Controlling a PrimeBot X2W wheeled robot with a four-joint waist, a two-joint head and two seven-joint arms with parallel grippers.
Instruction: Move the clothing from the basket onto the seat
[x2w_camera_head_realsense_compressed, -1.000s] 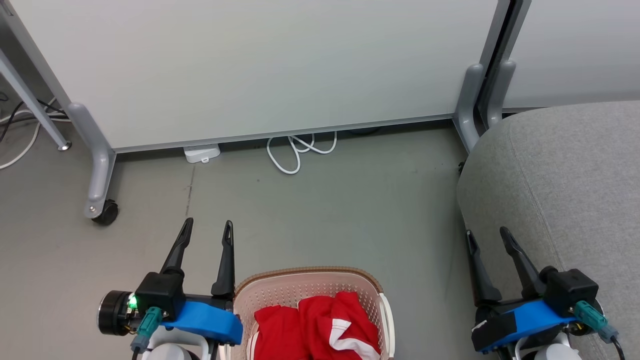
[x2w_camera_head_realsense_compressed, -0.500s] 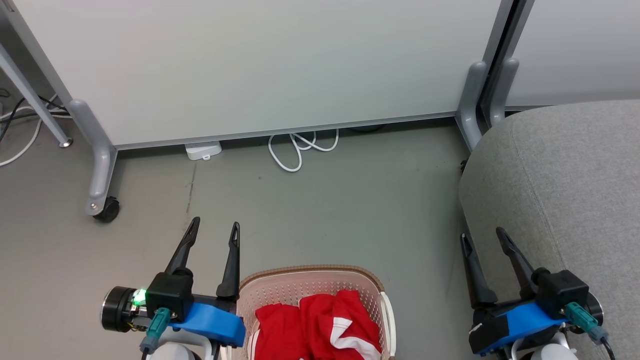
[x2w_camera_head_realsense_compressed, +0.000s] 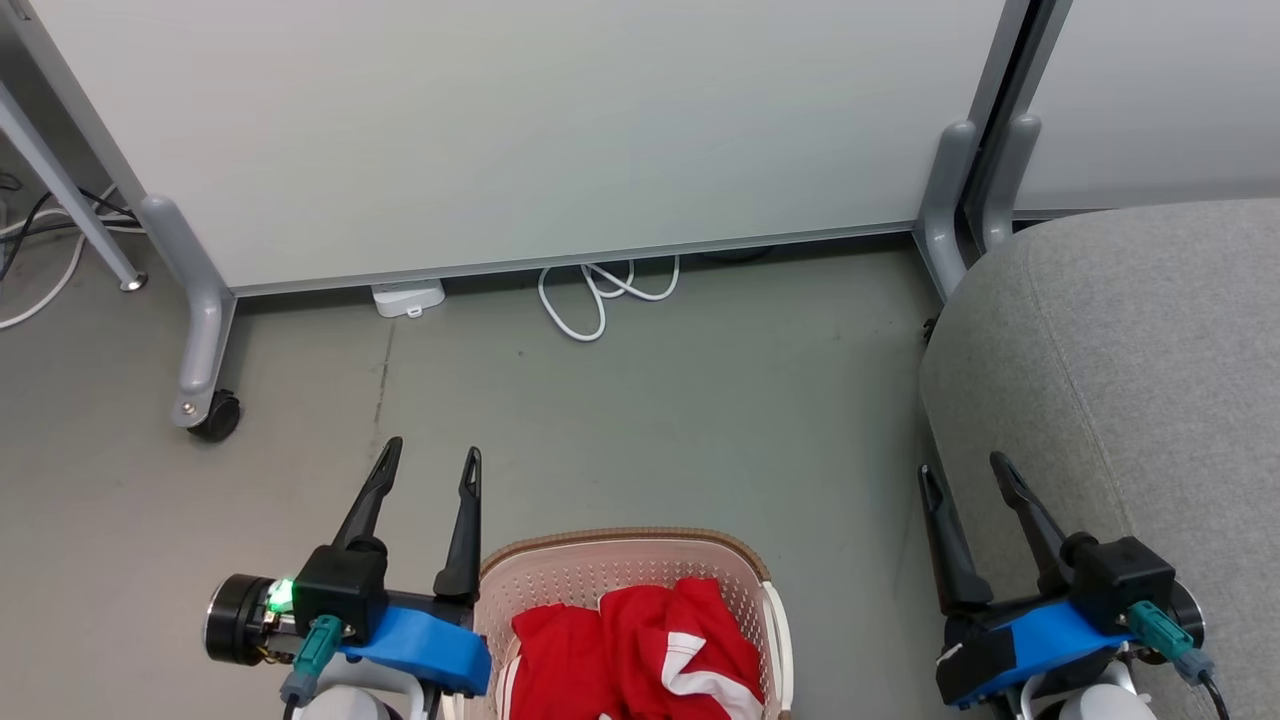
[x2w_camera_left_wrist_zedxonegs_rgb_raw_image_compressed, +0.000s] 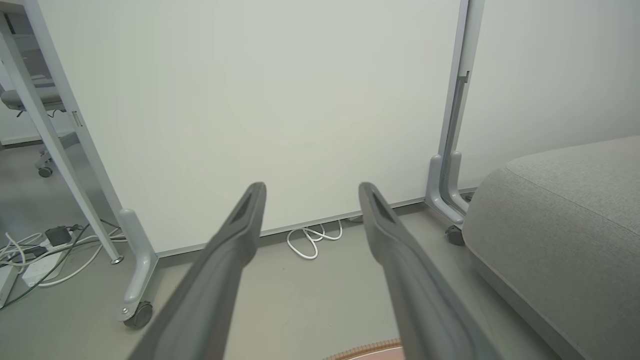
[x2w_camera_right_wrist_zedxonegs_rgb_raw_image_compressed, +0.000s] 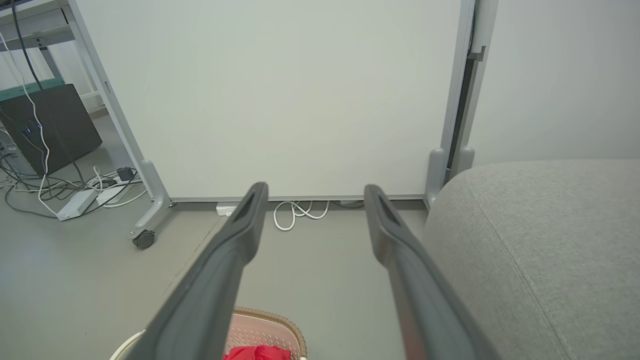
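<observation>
Clothing (x2w_camera_head_realsense_compressed: 640, 650) heaped in basket (x2w_camera_head_realsense_compressed: 620, 538), maybe two pieces; left claw (x2w_camera_head_realsense_compressed: 433, 450), right claw (x2w_camera_head_realsense_compressed: 963, 466) both released.

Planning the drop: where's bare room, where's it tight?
Bare: the visible top of the seat, from its rounded edge back to the panel; also the floor between basket, white cable and seat. Tight: the basket, holding the clothing, with the left gripper close beside its rim.
</observation>
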